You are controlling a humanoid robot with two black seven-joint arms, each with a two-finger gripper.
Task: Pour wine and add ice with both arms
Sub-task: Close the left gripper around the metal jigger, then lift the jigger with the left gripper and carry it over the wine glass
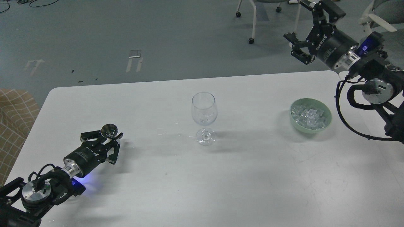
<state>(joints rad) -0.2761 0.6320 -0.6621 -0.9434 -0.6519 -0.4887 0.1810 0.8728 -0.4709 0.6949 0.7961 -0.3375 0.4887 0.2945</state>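
A clear wine glass (204, 116) stands upright at the table's middle, with a few glassy glints low in its bowl; I cannot tell any wine in it. A pale green bowl (326, 121) holds several chunks of ice (308, 116) at the right. A small metal cup (109, 130) is held in my left gripper at the front left. My left gripper (102, 136) lies low on the table with its fingers closed on either side of the cup. My right gripper (300, 42) is open and empty, raised above the table's back right corner.
The white table (252, 176) has rounded back corners. A checked tan seat (14, 119) is by its left edge. Chair legs on castors (251, 39) stand on the grey floor behind. My right arm's cable loop (344, 116) hangs near the bowl.
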